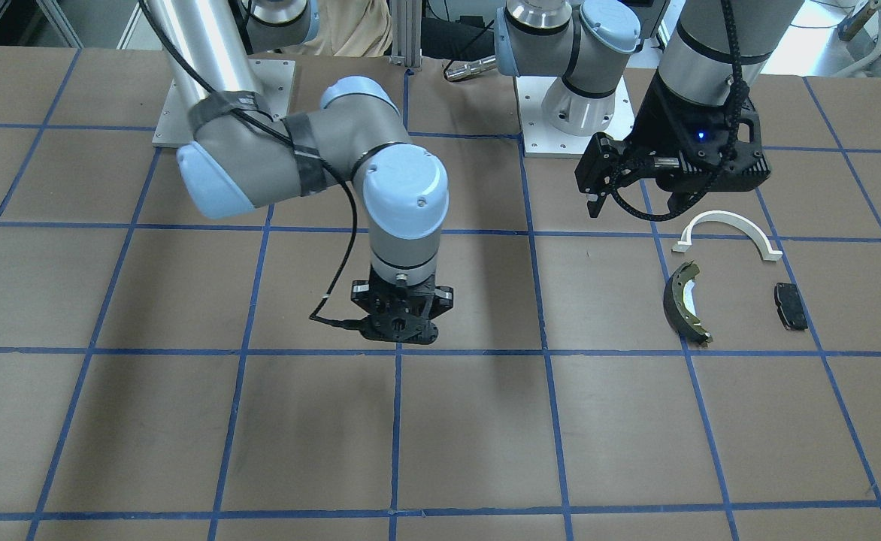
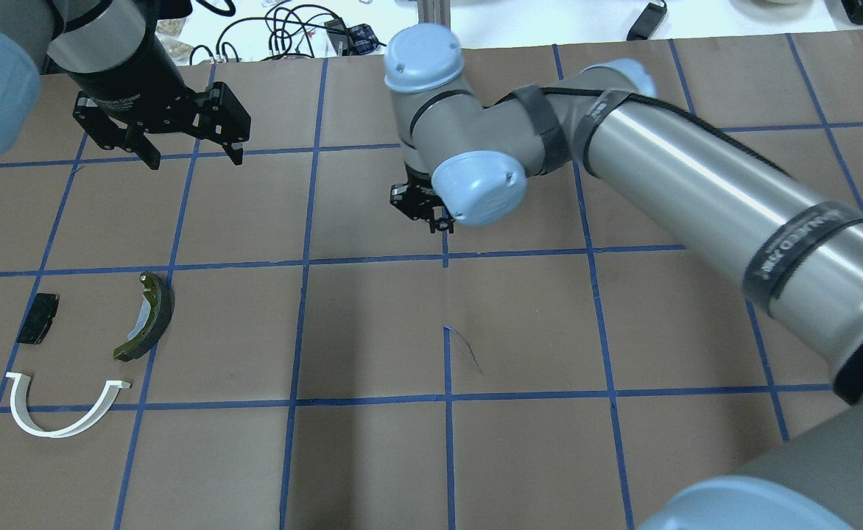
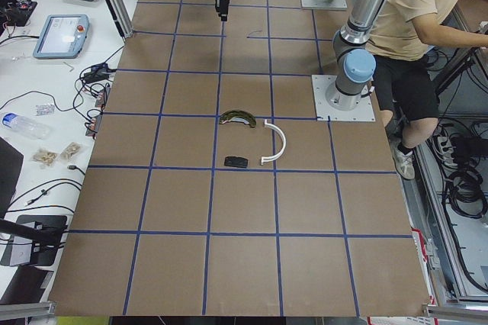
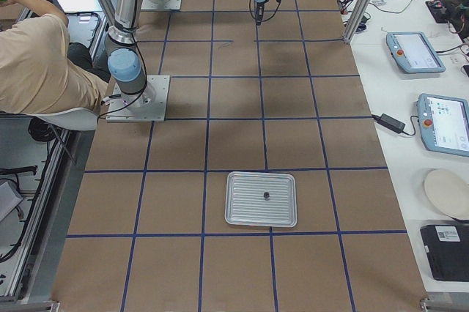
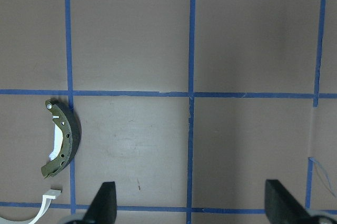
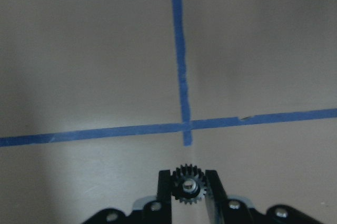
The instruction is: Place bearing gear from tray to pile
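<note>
Clamped on the bearing gear (image 6: 185, 186), the right tool (image 6: 188, 174) holds it off the table (image 2: 372, 331) for carrying to the pile (image 2: 160, 313); the left tool (image 2: 196, 158) idles, spread wide.

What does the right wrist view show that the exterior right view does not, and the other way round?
Only the right wrist view: the gear, toothed with a shiny centre, clamped in the right tool. Only the exterior right view: the tray with a small dark part on it, too small to identify, and a person beside the robot. Both: the brown table with blue tape lines.
</note>
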You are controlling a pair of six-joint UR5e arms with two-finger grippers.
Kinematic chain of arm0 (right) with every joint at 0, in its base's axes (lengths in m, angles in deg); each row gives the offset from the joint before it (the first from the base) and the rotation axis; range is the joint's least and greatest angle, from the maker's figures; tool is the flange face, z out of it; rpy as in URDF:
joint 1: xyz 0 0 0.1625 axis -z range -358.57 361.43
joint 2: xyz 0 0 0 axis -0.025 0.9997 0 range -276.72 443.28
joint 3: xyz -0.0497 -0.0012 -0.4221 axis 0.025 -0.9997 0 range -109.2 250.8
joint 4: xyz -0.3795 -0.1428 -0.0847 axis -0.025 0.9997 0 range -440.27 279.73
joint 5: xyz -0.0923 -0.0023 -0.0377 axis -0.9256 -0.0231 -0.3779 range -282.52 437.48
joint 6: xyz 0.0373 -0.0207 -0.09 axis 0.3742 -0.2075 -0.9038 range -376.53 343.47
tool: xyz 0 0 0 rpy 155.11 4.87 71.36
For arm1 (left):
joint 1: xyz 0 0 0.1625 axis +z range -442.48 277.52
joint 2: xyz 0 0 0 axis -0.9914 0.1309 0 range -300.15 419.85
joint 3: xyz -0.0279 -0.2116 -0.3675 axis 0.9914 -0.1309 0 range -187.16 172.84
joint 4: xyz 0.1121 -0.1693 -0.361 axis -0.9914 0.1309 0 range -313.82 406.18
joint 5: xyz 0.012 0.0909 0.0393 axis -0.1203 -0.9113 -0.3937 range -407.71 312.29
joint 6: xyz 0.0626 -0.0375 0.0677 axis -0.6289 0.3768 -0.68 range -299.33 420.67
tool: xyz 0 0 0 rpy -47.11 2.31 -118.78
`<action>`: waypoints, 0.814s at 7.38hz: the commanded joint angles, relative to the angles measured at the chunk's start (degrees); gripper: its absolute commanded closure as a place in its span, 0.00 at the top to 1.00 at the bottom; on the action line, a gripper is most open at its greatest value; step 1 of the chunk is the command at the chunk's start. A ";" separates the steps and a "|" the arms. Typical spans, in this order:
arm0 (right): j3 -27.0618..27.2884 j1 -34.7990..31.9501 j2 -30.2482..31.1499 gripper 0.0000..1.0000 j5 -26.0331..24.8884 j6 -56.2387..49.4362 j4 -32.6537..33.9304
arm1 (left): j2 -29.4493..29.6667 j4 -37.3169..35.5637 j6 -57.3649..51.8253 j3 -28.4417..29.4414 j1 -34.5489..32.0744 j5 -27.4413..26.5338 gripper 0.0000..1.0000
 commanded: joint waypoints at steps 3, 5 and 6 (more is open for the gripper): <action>1.49 -3.49 -3.36 0.71 4.88 6.02 5.30 | 0.01 0.00 0.00 0.00 -0.01 0.00 1.00; 3.87 -2.36 -2.40 1.00 3.74 2.26 6.71 | 0.01 0.00 0.00 0.00 -0.01 0.00 1.00; 3.87 -0.26 -0.65 1.00 2.26 -1.51 6.10 | 0.10 0.09 0.00 -0.09 -0.01 0.00 1.00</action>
